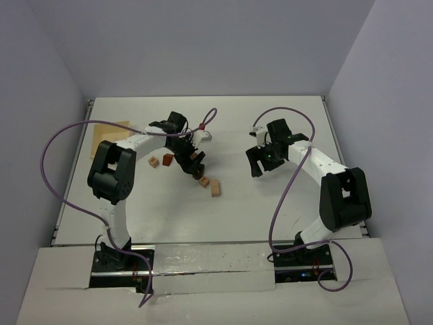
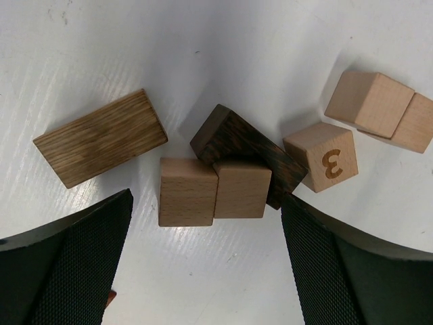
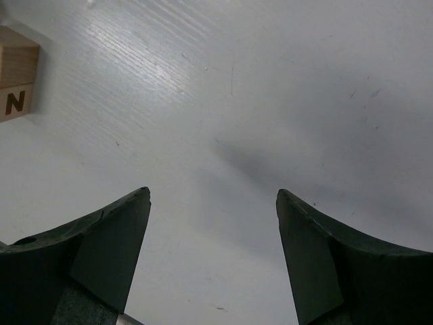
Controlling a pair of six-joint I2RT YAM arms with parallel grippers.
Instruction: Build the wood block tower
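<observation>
- At the far left of the tabletop (image 1: 237, 217), the tray (image 1: 101, 128) is partly covered by the left arm. Every block in view lies outside it.
- Left of centre, the left end effector (image 2: 206, 271) hangs released, jaws spread, over the loose blocks. No tower stands yet.
- Between the jaws, two pale blocks (image 2: 187, 191) touch side by side against a dark block (image 2: 230, 139). A striped brown slab (image 2: 100, 137) lies left, a numbered cube (image 2: 328, 156) right.
- Recommended: centre the jaws on one pale block, approach square to its faces, and avoid nudging its neighbour.
- At right, the right end effector (image 3: 213, 264) is released and holds nothing. A lettered cube (image 3: 17, 74) lies to its left.
</observation>
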